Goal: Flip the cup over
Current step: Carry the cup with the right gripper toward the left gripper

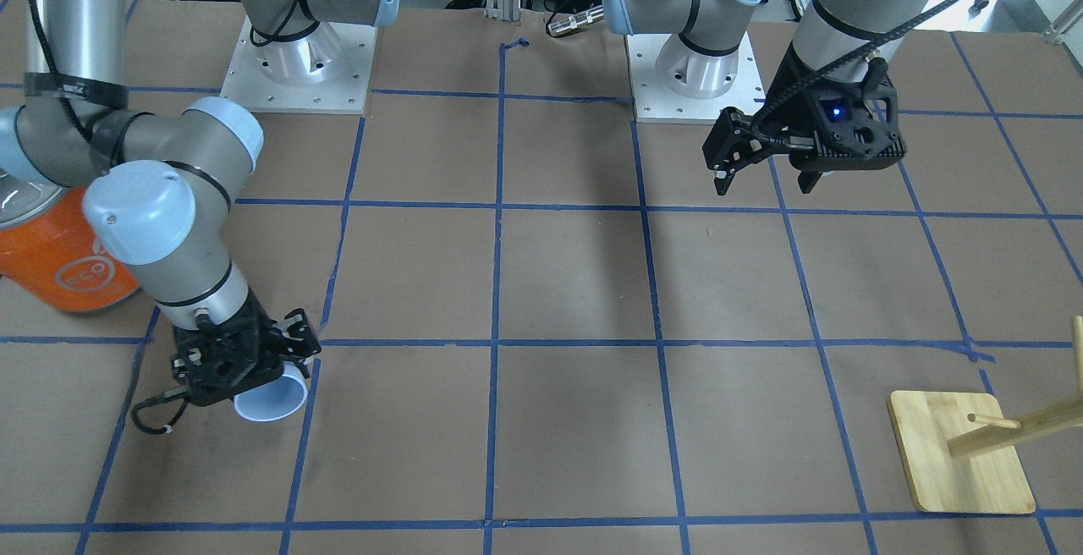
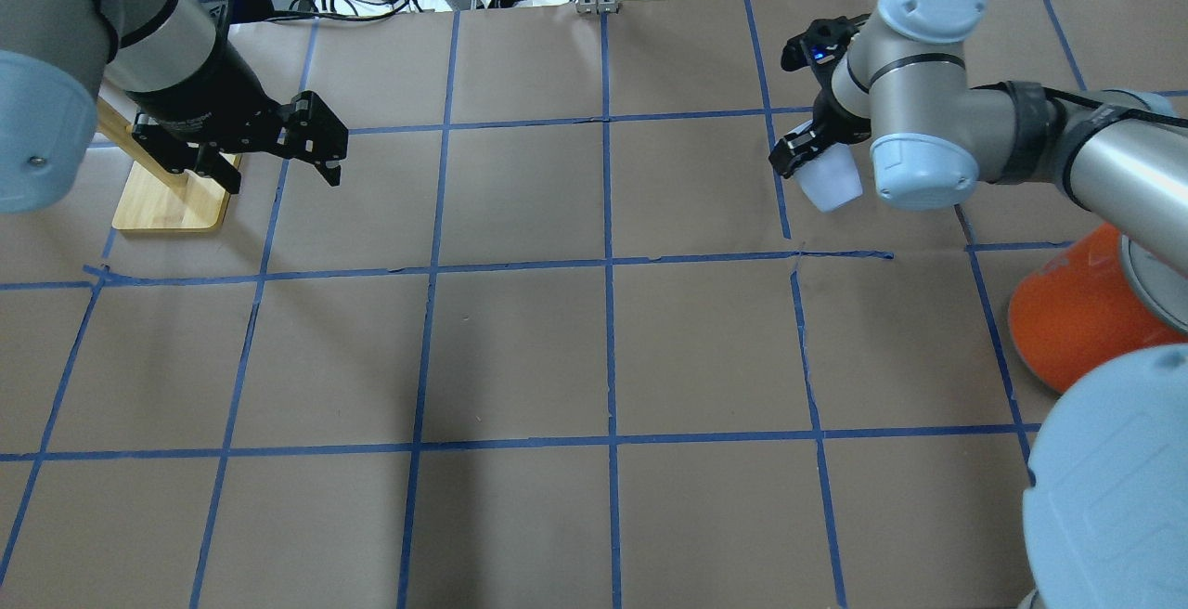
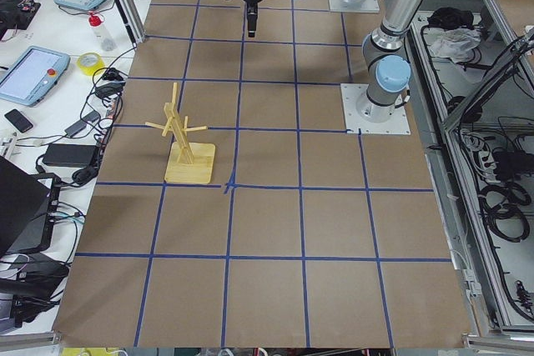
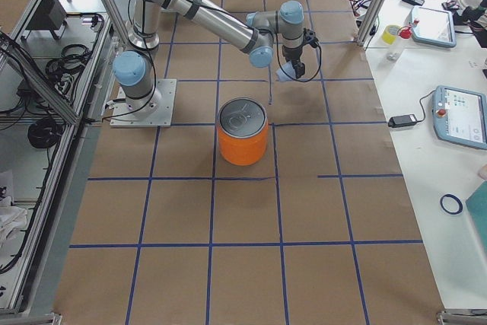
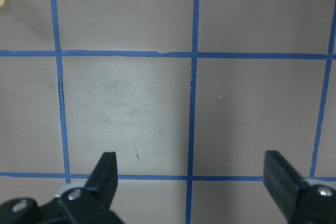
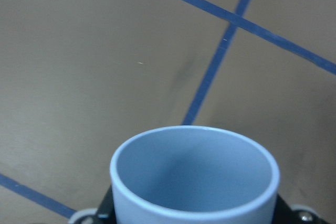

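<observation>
Turning the cup [image 1: 272,400] is the step we judge to be in hand. Our right claw [image 1: 254,369] is clamped on its wall, and the cup hangs tilted on its side low over the bench [image 1: 575,284]. It sits at the robot's far right, near the orange can [image 1: 59,259], with its open mouth facing away from the robot's base. We cannot tell whether its rim touches the paper.

To do this well, we should hold the grip firm and roll the wrist slowly. We should also give the cup room above the bench so the rim does not drag. We should let go only once it sits flat and square, since a smooth tapered wall can slip.

Our left claw [image 2: 278,177] hangs with its fingers apart and empty, above the bench beside the wooden peg rack [image 3: 185,143].

We count one cup, one orange can, one peg rack, two arms and two claws.
</observation>
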You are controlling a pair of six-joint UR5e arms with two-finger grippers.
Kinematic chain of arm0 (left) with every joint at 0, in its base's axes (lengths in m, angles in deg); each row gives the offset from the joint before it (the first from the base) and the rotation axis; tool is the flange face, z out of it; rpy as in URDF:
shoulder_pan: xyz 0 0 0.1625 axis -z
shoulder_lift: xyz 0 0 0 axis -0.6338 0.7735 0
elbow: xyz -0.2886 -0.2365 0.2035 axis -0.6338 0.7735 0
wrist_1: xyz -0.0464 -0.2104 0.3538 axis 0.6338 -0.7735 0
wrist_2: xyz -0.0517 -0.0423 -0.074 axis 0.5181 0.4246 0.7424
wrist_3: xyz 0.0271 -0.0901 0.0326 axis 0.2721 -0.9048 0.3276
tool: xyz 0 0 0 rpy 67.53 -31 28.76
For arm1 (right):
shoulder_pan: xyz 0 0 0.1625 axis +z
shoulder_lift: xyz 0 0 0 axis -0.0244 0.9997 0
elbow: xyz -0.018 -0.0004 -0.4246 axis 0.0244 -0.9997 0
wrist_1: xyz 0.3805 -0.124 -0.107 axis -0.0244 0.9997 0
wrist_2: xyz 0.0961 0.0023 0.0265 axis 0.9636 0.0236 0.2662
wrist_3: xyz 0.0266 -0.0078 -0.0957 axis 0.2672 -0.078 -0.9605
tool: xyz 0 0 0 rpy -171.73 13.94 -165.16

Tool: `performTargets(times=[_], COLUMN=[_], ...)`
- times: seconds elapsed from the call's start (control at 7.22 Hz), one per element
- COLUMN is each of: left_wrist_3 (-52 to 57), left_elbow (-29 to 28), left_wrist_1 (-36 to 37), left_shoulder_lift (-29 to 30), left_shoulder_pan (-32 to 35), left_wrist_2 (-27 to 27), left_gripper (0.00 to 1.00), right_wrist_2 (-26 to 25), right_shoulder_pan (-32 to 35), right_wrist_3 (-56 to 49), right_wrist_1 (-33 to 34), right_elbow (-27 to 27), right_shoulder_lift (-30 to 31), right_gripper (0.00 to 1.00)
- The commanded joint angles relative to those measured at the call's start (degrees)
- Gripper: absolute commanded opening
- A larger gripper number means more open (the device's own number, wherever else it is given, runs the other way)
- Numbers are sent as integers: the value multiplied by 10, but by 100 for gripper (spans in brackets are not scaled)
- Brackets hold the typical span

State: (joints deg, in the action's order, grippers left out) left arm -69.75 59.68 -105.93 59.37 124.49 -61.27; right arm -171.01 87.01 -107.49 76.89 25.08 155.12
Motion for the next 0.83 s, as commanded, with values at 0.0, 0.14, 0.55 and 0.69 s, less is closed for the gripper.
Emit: performTargets(times=[0.0,0.14,0.55,0.69], left_wrist_3=[4,4,5,6], left_elbow=[-7,-12,-10,-7], left_wrist_1=[2,-1,-3,-3], left_shoulder_lift=[-3,-1,-2,-2], left_shoulder_pan=[-11,-17,-30,-29], left_wrist_2=[-1,-2,-2,-2], left_gripper=[100,100,100,100], right_wrist_2=[-1,-16,-39,-37], right_shoulder_pan=[99,148,207,225], right_wrist_3=[-85,-162,-378,-399], right_wrist_1=[4,3,16,34], right_elbow=[-8,-26,-47,-51], right_shoulder_lift=[-1,-5,-40,-61], right_gripper=[0,0,0,0])
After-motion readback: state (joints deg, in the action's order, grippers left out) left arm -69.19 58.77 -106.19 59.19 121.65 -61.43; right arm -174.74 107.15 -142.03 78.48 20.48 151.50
